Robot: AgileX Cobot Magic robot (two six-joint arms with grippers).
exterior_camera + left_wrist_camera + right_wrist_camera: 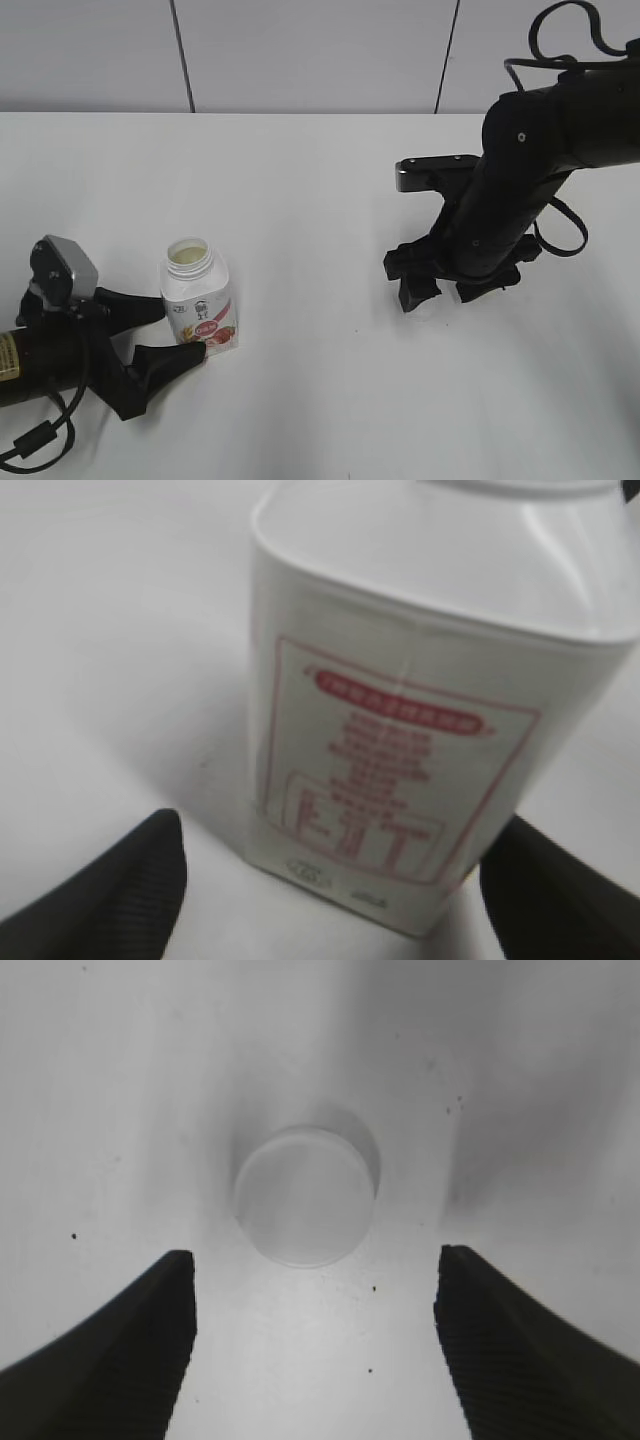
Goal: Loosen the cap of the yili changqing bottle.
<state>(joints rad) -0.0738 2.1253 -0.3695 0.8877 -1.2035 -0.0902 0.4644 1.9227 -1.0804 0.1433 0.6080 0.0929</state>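
Observation:
The yili changqing bottle [198, 300] stands upright at the table's left with its neck open and no cap on it. Its pink-red printed side fills the left wrist view [400, 710]. My left gripper [180, 330] is open, one finger on each side of the bottle's base [335, 900]; a gap shows at one finger and the other is close to the bottle's edge. The cap [305, 1195] lies flat on the table by itself. My right gripper [315, 1290] is open just above the table with the cap ahead of its fingertips. In the exterior view the cap is hidden at the right gripper [450, 290].
The white table [320, 200] runs back to a grey panelled wall [320, 50]. The right arm [540, 150] reaches down from the upper right. The left arm [50, 350] lies low at the front left corner.

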